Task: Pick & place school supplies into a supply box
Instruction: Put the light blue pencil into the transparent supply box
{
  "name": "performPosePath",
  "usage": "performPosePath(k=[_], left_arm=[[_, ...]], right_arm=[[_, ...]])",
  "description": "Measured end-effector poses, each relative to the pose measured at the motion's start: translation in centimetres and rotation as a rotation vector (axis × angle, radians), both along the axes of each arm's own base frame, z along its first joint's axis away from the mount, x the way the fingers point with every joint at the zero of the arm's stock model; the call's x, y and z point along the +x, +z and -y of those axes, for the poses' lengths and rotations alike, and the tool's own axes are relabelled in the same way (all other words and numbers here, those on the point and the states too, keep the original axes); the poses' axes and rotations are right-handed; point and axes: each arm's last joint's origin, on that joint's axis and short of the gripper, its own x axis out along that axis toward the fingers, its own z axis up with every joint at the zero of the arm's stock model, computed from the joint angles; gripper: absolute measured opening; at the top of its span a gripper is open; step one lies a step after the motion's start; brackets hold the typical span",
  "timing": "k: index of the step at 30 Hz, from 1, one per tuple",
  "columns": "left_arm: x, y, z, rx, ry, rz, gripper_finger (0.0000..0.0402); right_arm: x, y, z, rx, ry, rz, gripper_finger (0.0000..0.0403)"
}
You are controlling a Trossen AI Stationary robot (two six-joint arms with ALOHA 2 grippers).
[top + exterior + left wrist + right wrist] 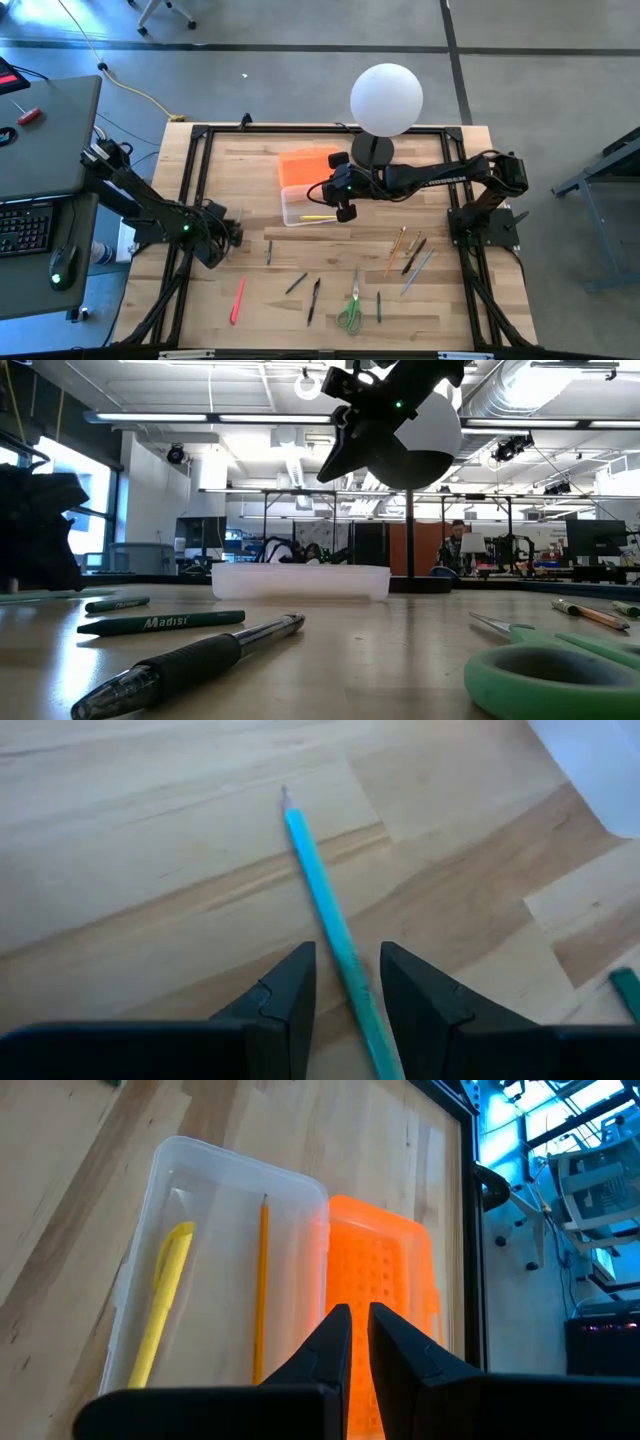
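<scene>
- Beyond the counter [250,170], low view: a workshop hall with ceiling pipes, racks and other rigs; a person stands far back, at about 3 o'clock of the box. High view shows grey floor all round and a desk with a keyboard [25,228] off the 9 o'clock edge.
- Counter: pale wood planks inside a black frame. White globe lamp [386,98] stands at 12 o'clock.
- Supply box [300,207]: clear tub, open, near centre, its orange lid [308,166] lying against its 12 o'clock side. Right wrist view shows a yellow pen [160,1302] and an orange pencil [261,1285] already inside, both lying along the tub's length.
- Right end effector [345,212]: hanging above the box's 3 o'clock end, fingers pressed nearly together, nothing seen in them.
- Loose supplies along the 6 o'clock half: pink-red marker [238,299], green scissors [351,312], a cluster of pens and pencils [410,255] toward 4 o'clock.
- Left end effector [236,231]: low at 8 o'clock of the box, fingers spread.
- Key relation: a teal pencil [325,905] lies flat between those spread fingers, long axis running straight ahead from the wrist, tip pointing away. Left arm is plainly the nearer one; my read is that closing comes next, then a carry toward 2 o'clock to the box.
</scene>
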Motion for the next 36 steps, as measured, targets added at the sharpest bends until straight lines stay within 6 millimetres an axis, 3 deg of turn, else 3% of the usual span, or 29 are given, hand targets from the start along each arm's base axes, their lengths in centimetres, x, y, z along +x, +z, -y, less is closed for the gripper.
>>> performPosePath(k=[13, 24, 36], left_arm=[[0.5, 0.3, 0.3, -0.011, 0.006, 0.073, 0.0145], [1.7, 2.8, 1.3, 0.012, -0.019, 0.079, 0.0145], [2.4, 1.8, 1.8, 0.035, -0.003, 0.077, 0.0145]], right_arm=[[0.0, 0.0, 0.0, -0.001, 0.0, 0.0, 0.0018], [0.0, 0.0, 0.0, -0.001, 0.0, 0.0, 0.0017], [0.0, 0.0, 0.0, -0.001, 0.0, 0.007, 0.0017]])
